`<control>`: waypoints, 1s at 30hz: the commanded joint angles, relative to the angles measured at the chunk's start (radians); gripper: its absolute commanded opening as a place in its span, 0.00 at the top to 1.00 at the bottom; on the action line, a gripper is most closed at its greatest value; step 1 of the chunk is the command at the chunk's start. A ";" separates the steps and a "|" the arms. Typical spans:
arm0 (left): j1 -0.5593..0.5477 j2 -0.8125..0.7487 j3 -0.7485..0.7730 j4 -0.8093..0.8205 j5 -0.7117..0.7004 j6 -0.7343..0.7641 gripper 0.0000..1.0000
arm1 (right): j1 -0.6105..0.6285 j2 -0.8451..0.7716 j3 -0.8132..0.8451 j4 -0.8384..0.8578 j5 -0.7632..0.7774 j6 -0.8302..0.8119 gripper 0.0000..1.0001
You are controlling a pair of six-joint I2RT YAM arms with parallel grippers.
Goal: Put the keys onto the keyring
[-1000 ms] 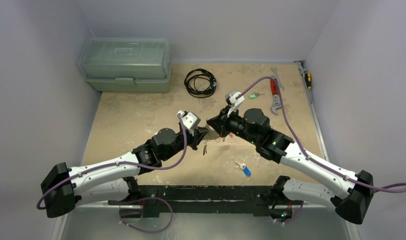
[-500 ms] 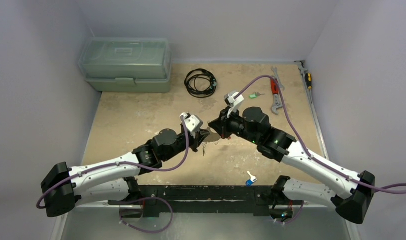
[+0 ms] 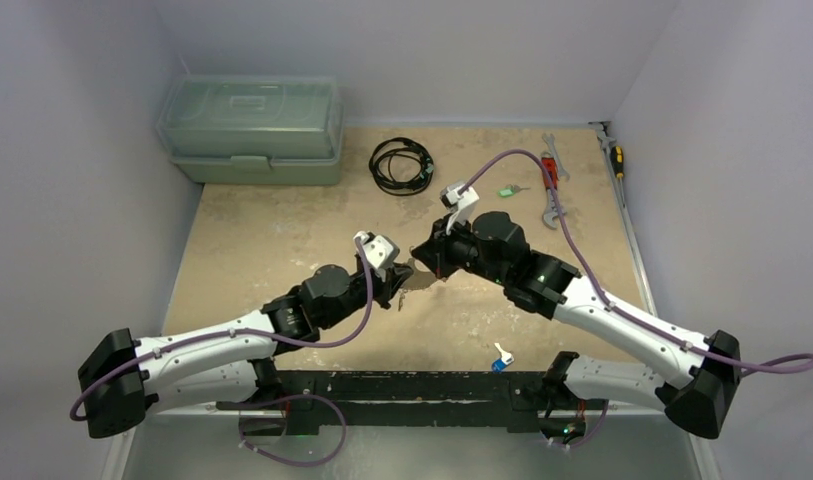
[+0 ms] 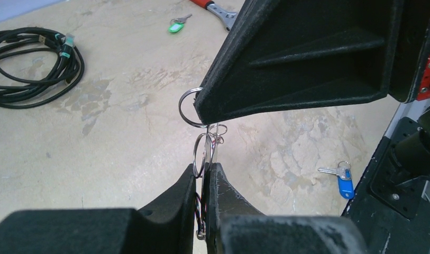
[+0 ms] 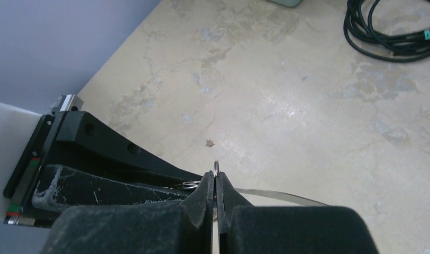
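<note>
My left gripper (image 4: 204, 168) is shut on a thin silvery wire, apparently the keyring (image 4: 218, 143), with a small split ring (image 4: 200, 153) beside it in the jaws. Just above, my right gripper (image 5: 216, 177) is shut on another small silver ring (image 4: 187, 108); a flat silver strip (image 5: 276, 197) juts out beside its fingers. Both grippers meet tip to tip above the table's middle (image 3: 412, 265). A blue-tagged key (image 3: 499, 358) lies at the near edge. A green-tagged key (image 3: 507, 190) lies far right. The rest of the keyring is hidden.
A black cable coil (image 3: 402, 165) lies at the back centre and a green toolbox (image 3: 252, 130) at the back left. A red-handled wrench (image 3: 550, 190) and a screwdriver (image 3: 614, 155) rest at the back right. Walls close the table on three sides.
The blue-tagged key slid from the table's near middle to the front edge. Both grippers sank slightly, still tip to tip. Neither grip changed.
</note>
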 commanded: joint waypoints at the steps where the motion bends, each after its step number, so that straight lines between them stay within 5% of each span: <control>1: 0.007 -0.002 -0.001 0.150 -0.154 0.016 1.00 | -0.012 0.034 0.083 -0.177 0.091 0.090 1.00; 9: 0.003 0.034 -0.030 0.218 -0.212 0.052 1.00 | -0.012 0.157 0.217 -0.318 0.081 0.166 1.00; 20: 0.004 -0.002 0.139 -0.104 -0.137 -0.082 1.00 | -0.012 0.029 0.048 -0.149 0.105 -0.251 1.00; 30: 0.004 -0.011 0.076 0.046 -0.138 -0.199 1.00 | -0.010 0.072 0.059 -0.104 0.014 -0.077 1.00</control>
